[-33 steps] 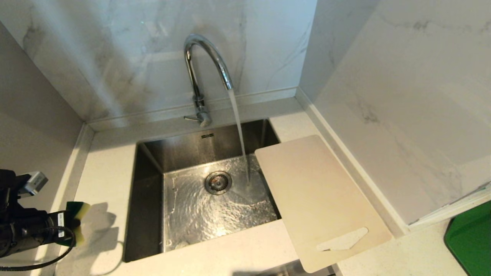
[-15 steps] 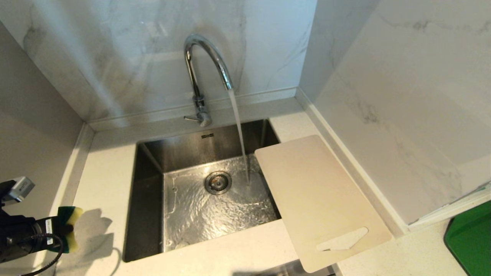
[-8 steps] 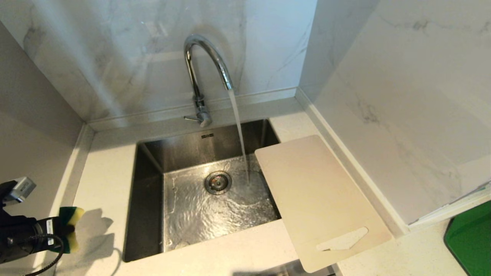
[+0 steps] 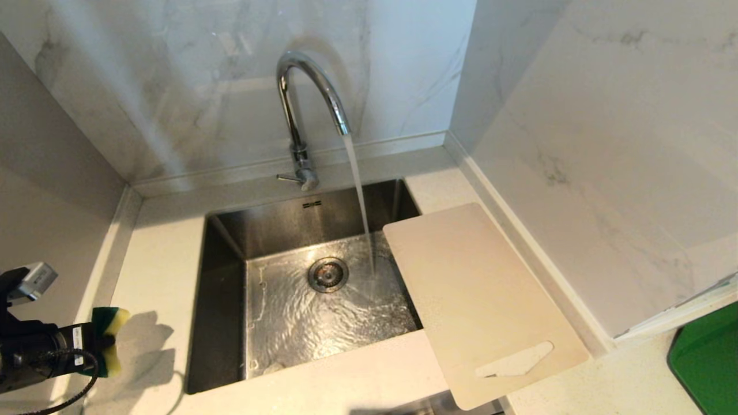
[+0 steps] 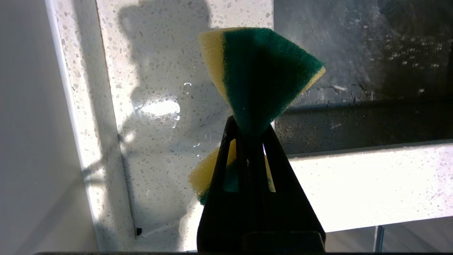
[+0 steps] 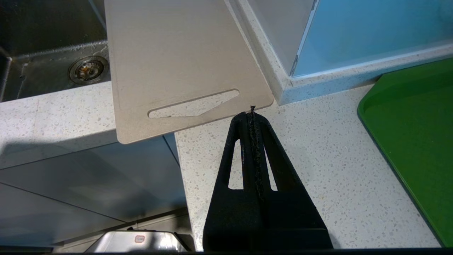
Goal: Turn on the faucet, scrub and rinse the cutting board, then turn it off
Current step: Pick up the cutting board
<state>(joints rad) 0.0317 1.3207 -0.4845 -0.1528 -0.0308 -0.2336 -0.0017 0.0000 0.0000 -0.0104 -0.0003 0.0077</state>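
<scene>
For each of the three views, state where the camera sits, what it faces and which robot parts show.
Head: high, facing down at the faucet, sink and cutting board; left gripper at its edge.
Left wrist: behind the left gripper, jaws shut on the sponge.
Right wrist: behind the shut right gripper, over the counter.
Shared: board, sink.

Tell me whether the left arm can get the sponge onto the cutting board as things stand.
Probably yes. The left gripper, shut on the sponge, hangs over the counter left of the sink; only the open basin lies between it and the cutting board, though the stretch is long.
</scene>
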